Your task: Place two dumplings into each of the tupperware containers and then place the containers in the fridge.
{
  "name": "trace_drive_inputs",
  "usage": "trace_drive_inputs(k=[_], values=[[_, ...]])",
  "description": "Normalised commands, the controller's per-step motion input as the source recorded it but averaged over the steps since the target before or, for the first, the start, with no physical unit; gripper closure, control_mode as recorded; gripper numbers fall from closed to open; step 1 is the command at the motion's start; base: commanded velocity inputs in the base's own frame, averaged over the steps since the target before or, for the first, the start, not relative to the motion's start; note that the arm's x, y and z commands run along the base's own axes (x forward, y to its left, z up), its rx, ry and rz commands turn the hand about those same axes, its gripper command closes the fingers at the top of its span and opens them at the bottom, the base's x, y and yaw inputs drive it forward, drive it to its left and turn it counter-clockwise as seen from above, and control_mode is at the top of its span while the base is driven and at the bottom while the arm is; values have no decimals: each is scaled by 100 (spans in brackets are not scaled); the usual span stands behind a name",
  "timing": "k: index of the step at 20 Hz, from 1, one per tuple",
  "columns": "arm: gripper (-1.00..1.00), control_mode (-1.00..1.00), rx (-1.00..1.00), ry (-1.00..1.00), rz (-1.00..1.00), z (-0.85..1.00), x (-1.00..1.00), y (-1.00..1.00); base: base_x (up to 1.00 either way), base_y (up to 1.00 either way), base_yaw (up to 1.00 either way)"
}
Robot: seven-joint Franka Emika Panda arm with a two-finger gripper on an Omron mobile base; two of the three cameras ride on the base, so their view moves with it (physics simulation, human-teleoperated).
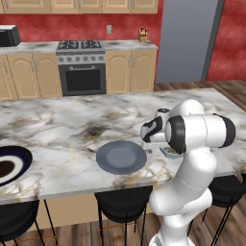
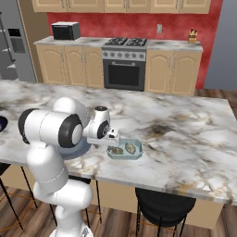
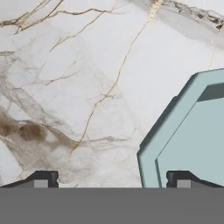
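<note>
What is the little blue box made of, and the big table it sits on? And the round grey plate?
The box looks like pale bluish plastic: smooth, matte, opaque walls. The table looks like polished marble: white stone with grey and brown veins, though it may be an imitation. The plate looks like glazed ceramic or plastic: plain grey, smooth, with a soft sheen. Which of the two, I cannot tell.

our white arm (image 1: 192, 158) rises from the base at the near edge, bends at a bulky dark-banded elbow, then reaches forward and down. the wrist turns the hand so it points straight down. our gripper (image 3: 113, 178) hangs low with its jaws spread wide and the blue box's wall between them; the left fingertip (image 3: 41, 179) and the right one stand far apart. in the right base view the hand (image 2: 99, 129) sits just ahead of the elbow.
</note>
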Motion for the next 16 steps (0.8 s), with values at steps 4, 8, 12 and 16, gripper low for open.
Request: trace_drive_inputs(k=[4, 8, 12, 16], values=[[100, -100, 0, 0, 0, 0, 0, 0, 0, 0, 0], [100, -100, 0, 0, 0, 0, 0, 0, 0, 0, 0], [100, -100, 0, 0, 0, 12, 0, 0, 0, 0, 0], [100, -100, -8, 0, 3, 77, 0, 6, 0, 0, 0]])
